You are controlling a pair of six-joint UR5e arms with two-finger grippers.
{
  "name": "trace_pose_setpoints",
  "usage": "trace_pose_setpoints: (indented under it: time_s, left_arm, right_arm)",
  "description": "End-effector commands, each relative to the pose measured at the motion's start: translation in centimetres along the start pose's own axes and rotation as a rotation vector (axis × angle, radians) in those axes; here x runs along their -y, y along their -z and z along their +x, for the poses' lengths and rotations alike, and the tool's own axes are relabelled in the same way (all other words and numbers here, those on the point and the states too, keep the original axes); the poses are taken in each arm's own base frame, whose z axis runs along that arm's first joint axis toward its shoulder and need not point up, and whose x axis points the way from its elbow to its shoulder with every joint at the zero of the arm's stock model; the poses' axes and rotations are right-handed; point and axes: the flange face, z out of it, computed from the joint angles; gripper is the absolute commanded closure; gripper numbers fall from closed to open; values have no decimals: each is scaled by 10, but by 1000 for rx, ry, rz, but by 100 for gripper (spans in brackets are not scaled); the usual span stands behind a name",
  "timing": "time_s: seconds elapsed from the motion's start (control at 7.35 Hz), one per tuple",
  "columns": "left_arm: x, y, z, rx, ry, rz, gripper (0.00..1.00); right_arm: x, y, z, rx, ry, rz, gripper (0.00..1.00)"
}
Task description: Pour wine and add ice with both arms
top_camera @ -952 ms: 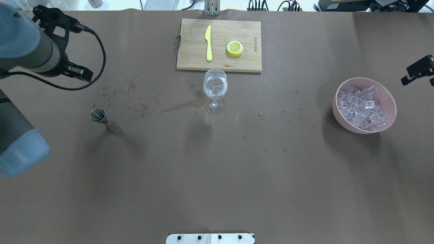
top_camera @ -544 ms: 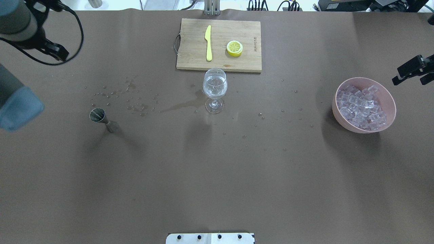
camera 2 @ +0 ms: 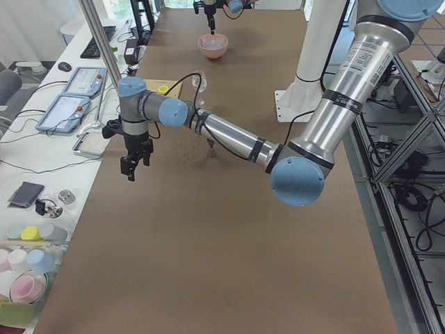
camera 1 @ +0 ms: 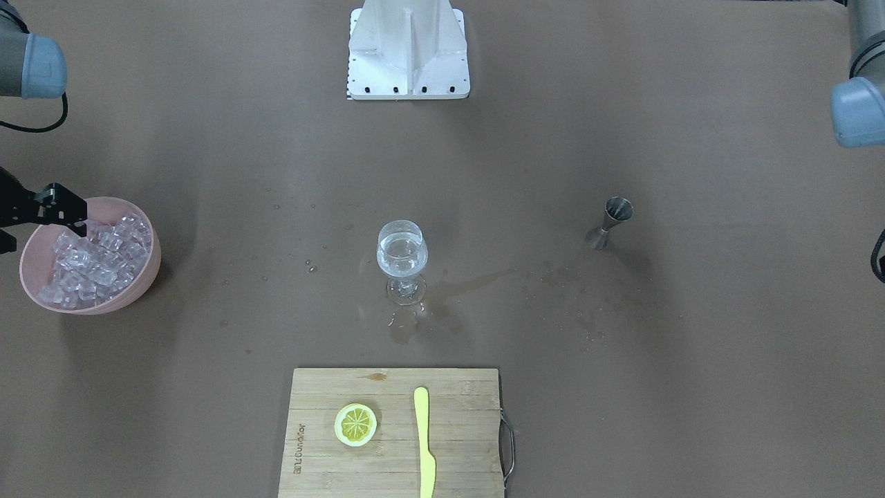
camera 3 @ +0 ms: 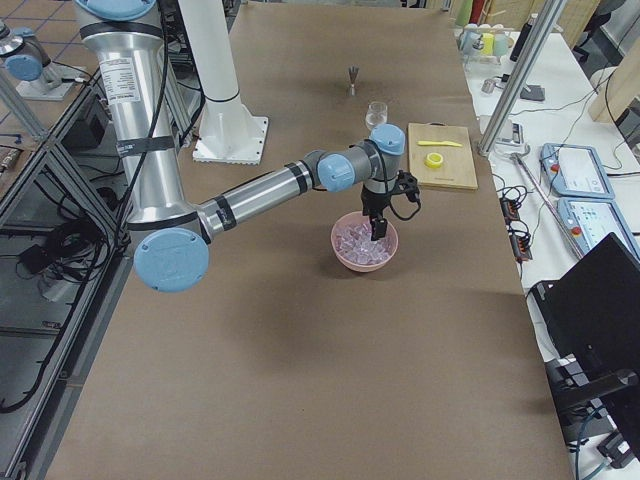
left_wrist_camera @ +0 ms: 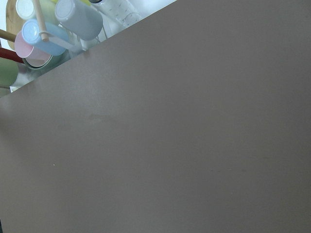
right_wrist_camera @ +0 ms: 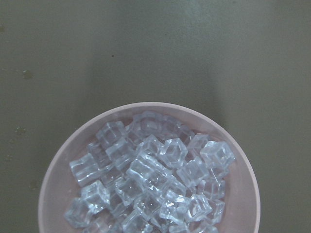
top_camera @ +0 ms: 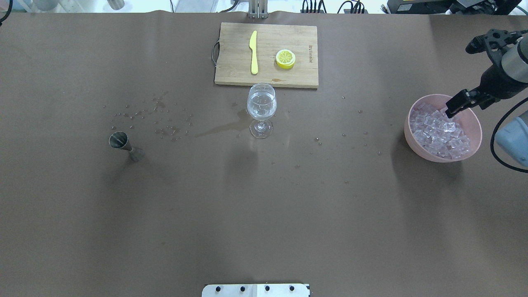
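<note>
A stemmed glass [top_camera: 261, 105] holding clear wine [camera 1: 402, 252] stands mid-table, in front of the cutting board. At the right, a pink bowl [top_camera: 474, 119] is heaped with ice [top_camera: 437, 132], which also fills the right wrist view [right_wrist_camera: 155, 179]. My right gripper [top_camera: 460, 108] hangs open just above the bowl's far right rim, empty. A small steel jigger [top_camera: 119, 141] stands upright at the left. My left gripper [camera 2: 128, 167] shows only in the exterior left view, above the table's left end, and it is open.
A wooden cutting board [top_camera: 231, 62] at the far edge carries a yellow knife [top_camera: 253, 51] and a lemon slice [top_camera: 285, 58]. Spilled drops [top_camera: 165, 123] and a wet streak lie between jigger and glass. Coloured cups [left_wrist_camera: 43, 34] sit beyond the table's far edge, at the left.
The left arm has swung out of the overhead view to the left. The right gripper has come in from the right edge and now hangs over the bowl of ice.
</note>
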Motion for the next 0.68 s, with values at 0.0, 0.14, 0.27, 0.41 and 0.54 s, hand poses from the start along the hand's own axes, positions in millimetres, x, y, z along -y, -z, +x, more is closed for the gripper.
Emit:
trace_pose_setpoints:
  time_s: [0.0,0.14,0.27,0.41,0.54]
  left_arm:
    - [-2,-2,-9,-23,18,-6,2]
    - [-2,-1,-12,-22,22,-4,2]
    - [-2,1,-15,-22,26,-3,2]
    - [-2,1,-16,-22,26,-3,2]
    - [-7,-2,-21,-22,33,-7,2]
  right_arm:
    - [18,-19,7,-21,-20,-28,0]
    - [24,-31,14,-31,-35,-47,0]
    - [29,-26,6,-27,-26,-37,0]
    - [27,-29,4,-26,-22,-42,2]
    - [23,-39,-7,-25,-4,-60,7]
